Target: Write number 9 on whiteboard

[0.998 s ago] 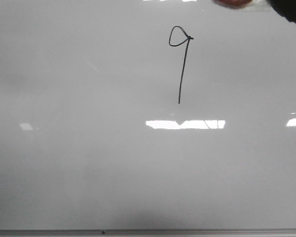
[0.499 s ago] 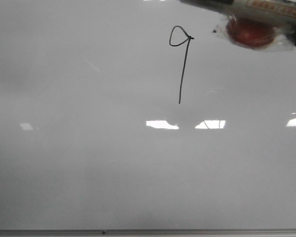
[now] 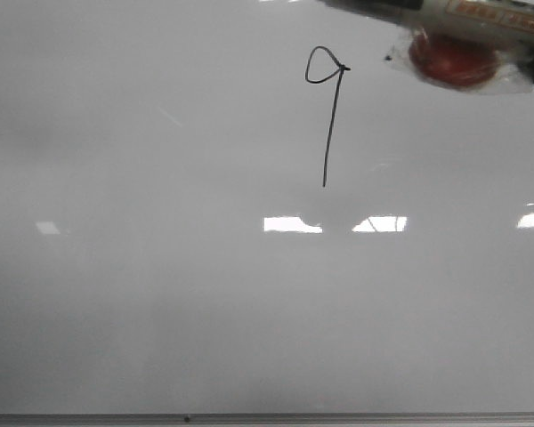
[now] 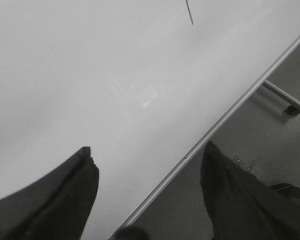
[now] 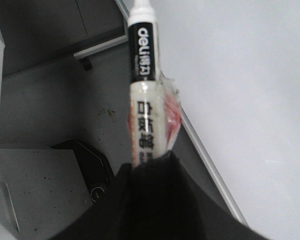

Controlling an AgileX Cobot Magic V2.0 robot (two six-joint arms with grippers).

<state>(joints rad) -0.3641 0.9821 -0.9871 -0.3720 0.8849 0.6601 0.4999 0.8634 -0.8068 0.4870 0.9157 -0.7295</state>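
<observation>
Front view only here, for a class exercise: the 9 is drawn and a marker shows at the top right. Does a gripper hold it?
Observer: Yes. The right wrist view shows the right gripper shut on the marker.
Operator: And the left gripper?
Observer: The left gripper is open and empty, straddling the edge of the whiteboard.

The number 9 [image 3: 326, 116] — thin, dark, slanted stem — sits upper-centre on the glossy whiteboard [image 3: 160, 294].
</observation>
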